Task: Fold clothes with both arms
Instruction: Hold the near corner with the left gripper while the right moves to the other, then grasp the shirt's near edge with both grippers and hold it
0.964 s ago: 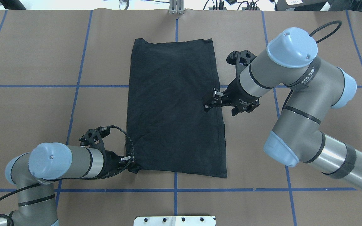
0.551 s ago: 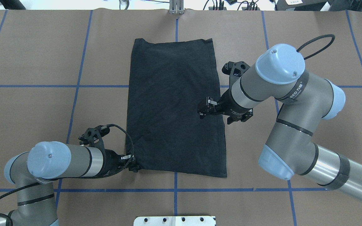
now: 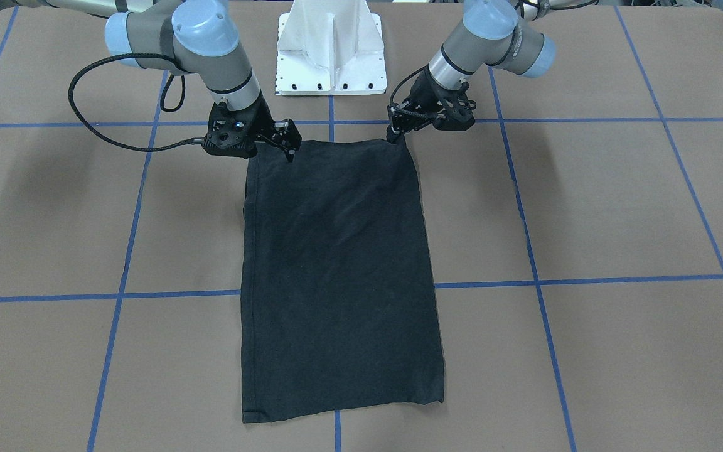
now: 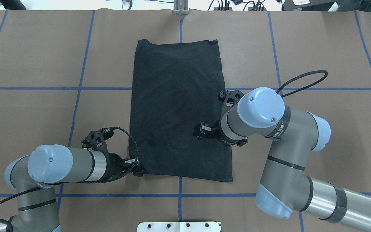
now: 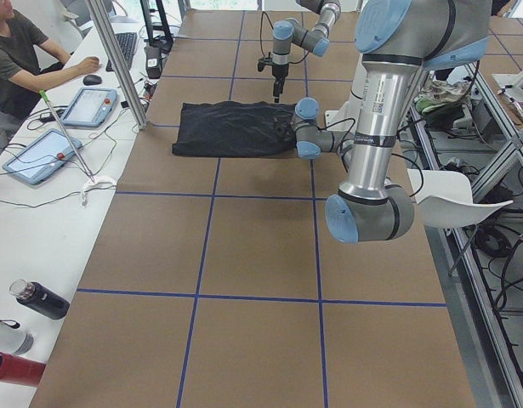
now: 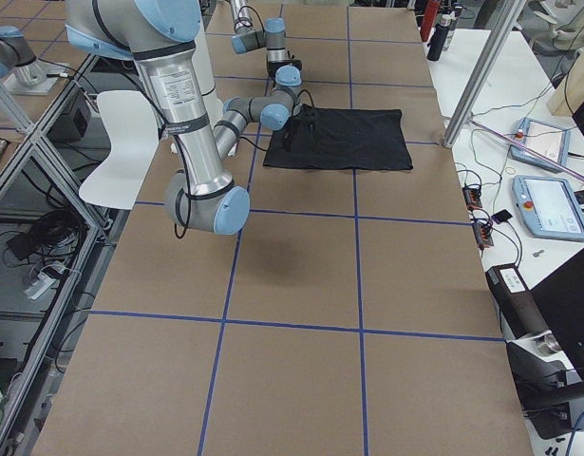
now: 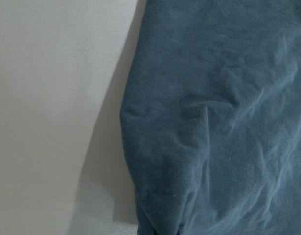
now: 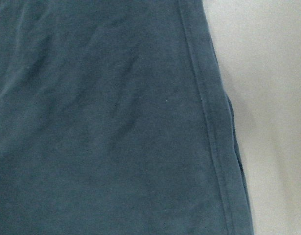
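The clothes are one black T-shirt (image 4: 175, 106), folded into a long rectangle that lies flat on the brown table (image 4: 37, 58). My left gripper (image 4: 137, 170) sits at the shirt's near left corner and looks shut on the bunched fabric. In the front view the left gripper (image 3: 394, 133) is at the shirt's (image 3: 336, 263) top right corner. My right gripper (image 4: 199, 131) hangs open over the shirt's right side, inside the hem, with nothing between its fingers. The right gripper (image 3: 291, 145) also shows in the front view. The wrist views show dark cloth (image 7: 214, 122), a hemmed edge (image 8: 209, 122) and some pale table beside it.
The white pedestal base (image 3: 331, 50) stands at the table's near edge, behind the shirt. Blue tape lines (image 4: 79, 96) grid the table. A person (image 5: 23, 51), tablets (image 5: 87, 106) and bottles (image 5: 40, 299) are on a side bench, with a metal post (image 5: 116, 59) beside it.
My right arm has swung toward the robot's side along the shirt's right edge, and its gripper has moved slightly further in over the cloth. The left gripper has stayed at its corner.
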Tool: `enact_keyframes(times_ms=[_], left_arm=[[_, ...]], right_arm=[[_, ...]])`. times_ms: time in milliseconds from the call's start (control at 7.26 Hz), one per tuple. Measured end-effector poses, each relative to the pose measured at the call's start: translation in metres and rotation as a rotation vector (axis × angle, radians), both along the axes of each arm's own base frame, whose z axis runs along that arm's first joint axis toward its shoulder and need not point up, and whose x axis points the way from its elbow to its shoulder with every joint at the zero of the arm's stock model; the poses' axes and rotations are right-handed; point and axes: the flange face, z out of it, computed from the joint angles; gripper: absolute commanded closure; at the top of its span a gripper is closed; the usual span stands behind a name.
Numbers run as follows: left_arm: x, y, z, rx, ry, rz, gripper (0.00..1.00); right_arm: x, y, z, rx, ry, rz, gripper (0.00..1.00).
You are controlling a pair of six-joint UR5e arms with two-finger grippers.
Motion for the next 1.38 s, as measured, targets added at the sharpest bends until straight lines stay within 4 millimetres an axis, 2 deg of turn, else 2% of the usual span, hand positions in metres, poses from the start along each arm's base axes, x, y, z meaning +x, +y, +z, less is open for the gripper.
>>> enact_keyframes(times_ms=[551, 1377], left_arm=[[0.001, 0.001, 0.000, 0.001, 0.000, 0.002, 1.00], [0.002, 0.001, 0.002, 0.001, -0.005, 0.001, 1.00]], right_arm=[[-0.019, 0.029, 0.023, -0.022, 0.046, -0.059, 0.00], [-0.033, 0.051, 0.031, -0.029, 0.082, -0.095, 0.01]])
